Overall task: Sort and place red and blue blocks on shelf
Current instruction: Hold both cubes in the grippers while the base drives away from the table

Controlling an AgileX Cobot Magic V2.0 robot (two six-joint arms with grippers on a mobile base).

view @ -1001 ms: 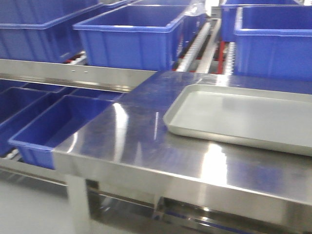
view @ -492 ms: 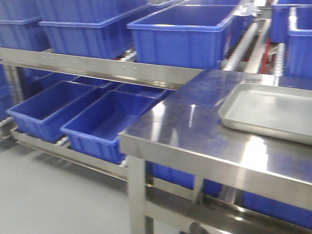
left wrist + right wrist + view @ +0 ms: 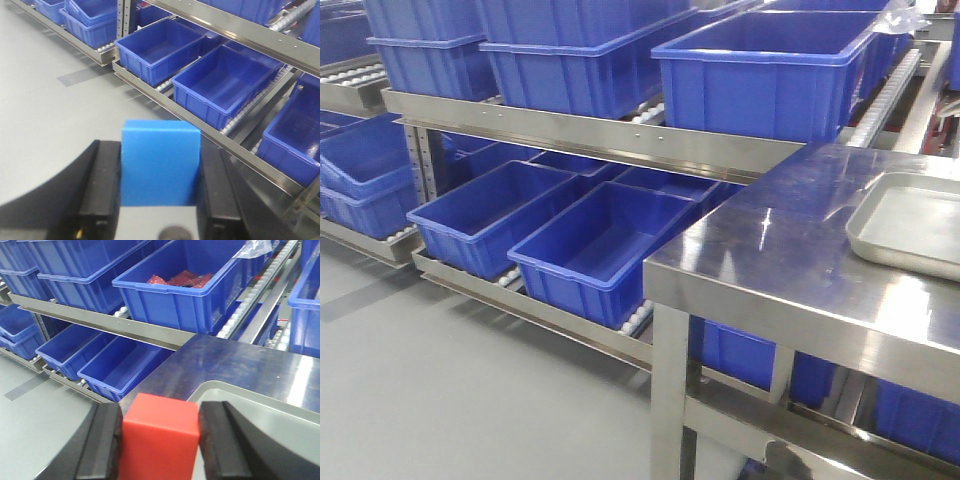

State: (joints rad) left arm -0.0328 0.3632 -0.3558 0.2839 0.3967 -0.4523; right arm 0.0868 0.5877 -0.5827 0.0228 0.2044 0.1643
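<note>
My left gripper (image 3: 160, 150) is shut on the blue block (image 3: 160, 167), a plain mid-blue cube held between both black fingers above the grey floor, in front of the shelf's low tier (image 3: 165, 102). In the right wrist view my right gripper (image 3: 160, 411) is shut on the red block (image 3: 159, 440), which hangs over the near left corner of the grey tray (image 3: 265, 402). The shelf (image 3: 590, 132) shows its brushed steel front rail with screws. Neither gripper appears in the exterior view.
Big blue crates fill the shelf: an upper one (image 3: 185, 300) holds red items (image 3: 180, 279), and open ones (image 3: 600, 245) sit on the low rollers. A steel table (image 3: 760, 250) carrying the grey tray (image 3: 910, 222) stands at the right. Grey floor (image 3: 450, 380) lies at the left.
The exterior view has shifted: the table and tray have slid to the right of the picture, and more of the shelf, lower crates and floor now show at the left.
</note>
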